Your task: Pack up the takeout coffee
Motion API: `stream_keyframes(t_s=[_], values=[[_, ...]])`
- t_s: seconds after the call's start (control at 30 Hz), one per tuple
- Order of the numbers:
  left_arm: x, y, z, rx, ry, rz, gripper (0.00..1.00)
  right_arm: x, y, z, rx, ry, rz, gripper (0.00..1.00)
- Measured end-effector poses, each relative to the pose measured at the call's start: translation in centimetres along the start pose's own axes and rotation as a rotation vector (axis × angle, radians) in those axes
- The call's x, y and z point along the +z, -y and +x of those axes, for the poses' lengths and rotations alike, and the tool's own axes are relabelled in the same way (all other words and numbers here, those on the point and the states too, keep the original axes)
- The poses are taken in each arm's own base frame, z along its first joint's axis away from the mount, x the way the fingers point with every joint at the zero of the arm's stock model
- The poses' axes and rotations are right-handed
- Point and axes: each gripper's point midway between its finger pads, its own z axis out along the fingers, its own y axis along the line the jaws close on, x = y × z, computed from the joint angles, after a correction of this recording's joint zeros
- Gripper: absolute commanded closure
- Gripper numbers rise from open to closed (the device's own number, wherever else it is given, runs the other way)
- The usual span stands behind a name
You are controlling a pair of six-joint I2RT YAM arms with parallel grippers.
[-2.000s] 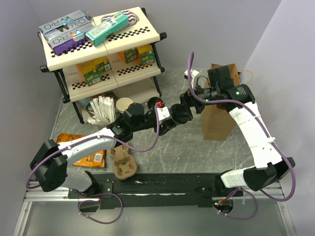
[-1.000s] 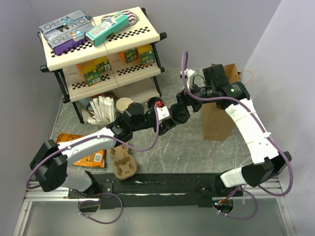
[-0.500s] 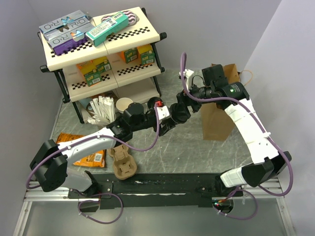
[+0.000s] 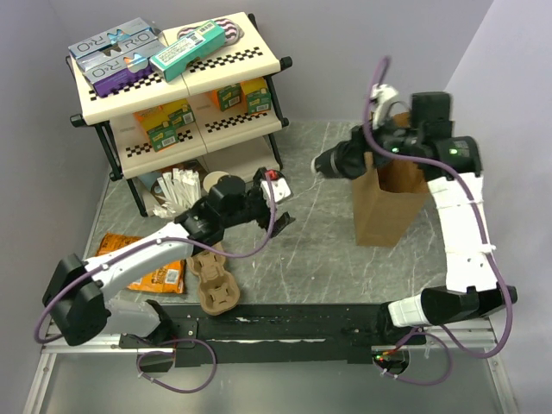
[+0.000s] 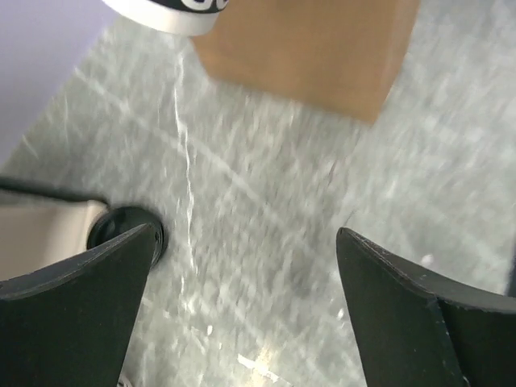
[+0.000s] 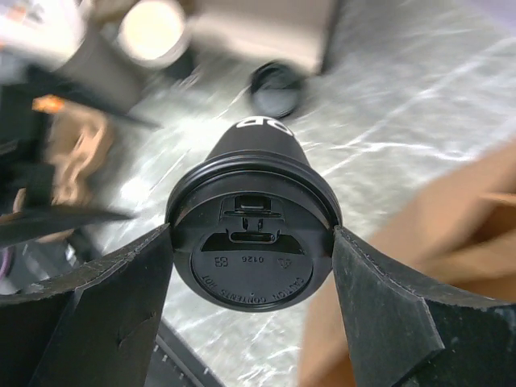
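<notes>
From above, the right tool (image 4: 338, 160) holds the takeout coffee (image 4: 323, 164) over the bench (image 4: 302, 250), with the paper bag (image 4: 384, 203) just beside it. At the left wrist, the left tool (image 5: 246, 242) stands wide and empty. At the right wrist, the lid (image 6: 251, 256) sits clamped between the jaws. Bagging is not yet done.

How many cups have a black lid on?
1: the takeout coffee, held in the right gripper beside the paper bag. Others could be hidden behind the shelf.

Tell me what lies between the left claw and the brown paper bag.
Bare grey tabletop only, from left claw to brown paper bag, in the left wrist view.
</notes>
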Motion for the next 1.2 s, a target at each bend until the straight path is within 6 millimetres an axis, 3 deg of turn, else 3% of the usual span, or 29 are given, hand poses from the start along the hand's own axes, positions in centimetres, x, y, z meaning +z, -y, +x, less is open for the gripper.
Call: stream_keyframes(t_s=[0.07, 0.1, 0.3, 0.4, 0.5, 0.63, 0.77, 0.93, 1.2], values=[[-0.5, 0.0, -2.0, -0.019, 0.026, 0.012, 0.0, -1.3, 1.7, -0.9, 0.022, 0.047, 0.053, 0.36], [-0.6, -0.3, -4.1, -0.032, 0.057, 0.016, 0.0, -2.0, 2.5, -1.4, 0.031, 0.07, 0.077, 0.36], [-0.4, -2.8, -19.0, -0.134, 0.341, 0.03, 0.0, -4.9, 4.3, -3.8, 0.055, 0.202, 0.137, 0.37], [0.9, -2.8, -22.8, -0.196, 0.408, 0.065, 0.01, -6.4, 4.7, -5.8, 0.056, 0.288, 0.146, 0.37], [3.2, -1.6, -23.2, -0.243, 0.401, 0.109, 0.01, -7.9, 5.0, -7.7, 0.039, 0.373, 0.167, 0.37], [7.1, 2.0, -20.5, -0.301, 0.31, 0.176, 0.01, -10.2, 5.2, -9.9, -0.015, 0.482, 0.233, 0.36], [10.1, 4.1, -19.0, -0.359, 0.247, 0.199, 0.01, -12.6, 5.4, -10.5, -0.055, 0.568, 0.337, 0.36], [14.1, 3.2, -19.6, -0.438, 0.252, 0.159, 0.04, -15.2, 6.6, -10.5, -0.042, 0.647, 0.446, 0.37], [17.6, 1.5, -18.3, -0.551, 0.241, 0.061, 0.15, -15.7, 8.8, -8.1, 0.05, 0.647, 0.515, 0.37]])
